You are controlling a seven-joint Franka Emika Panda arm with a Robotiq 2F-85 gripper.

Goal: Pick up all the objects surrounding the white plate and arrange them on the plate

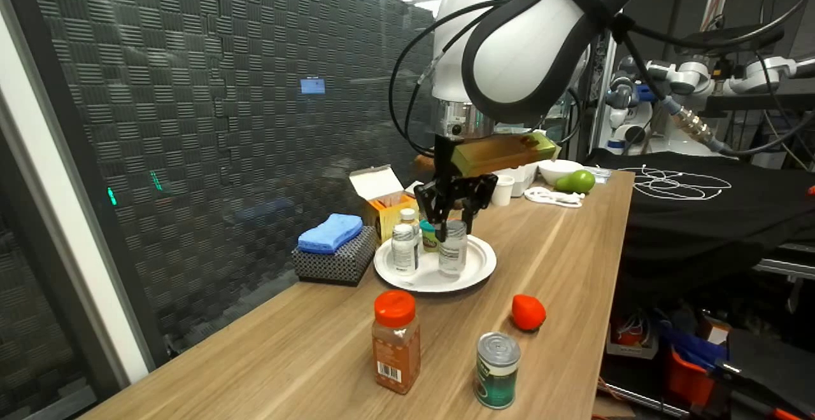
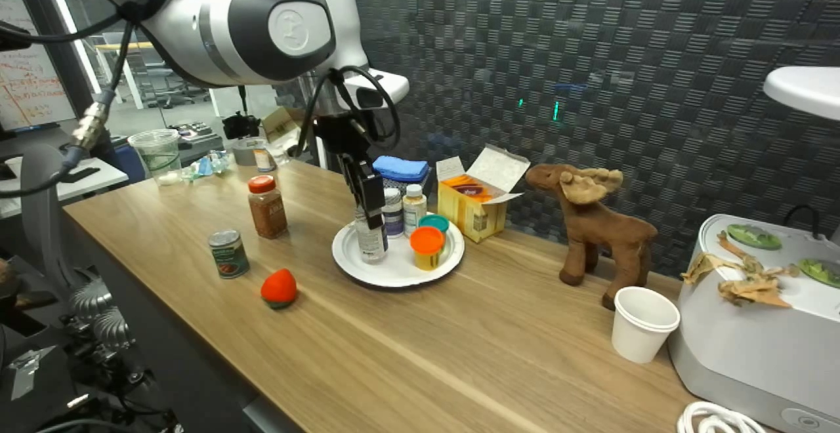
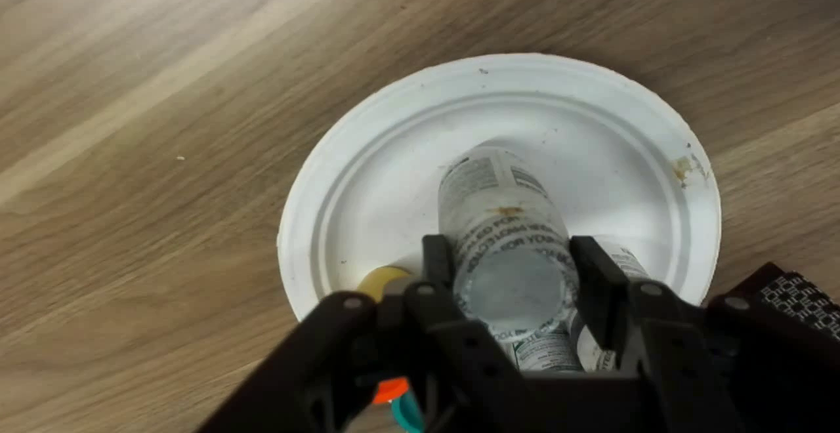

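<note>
Plate (image 3: 604,177): three bottles (image 2: 414,210), two tubs (image 2: 426,249); jaws gripping one bottle (image 1: 453,258).

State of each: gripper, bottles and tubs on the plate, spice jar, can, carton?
Gripper: closed on grey-topped bottle
Grey-topped bottle: capped, upright
Two other bottles: capped
Orange-lidded tub: closed
Teal-lidded tub: closed
Spice jar: closed, upright
Can: closed, upright
Yellow carton: open

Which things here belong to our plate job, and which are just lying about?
Job:
- white plate
- clear bottle
- white bottle
- yellowish bottle
- orange-lidded tub
- teal-lidded tub
- red-lidded spice jar
- can
- orange-red round piece

Lying about:
- blue block
- patterned box
- yellow carton
- plush moose
- white cups
- white cord
</note>
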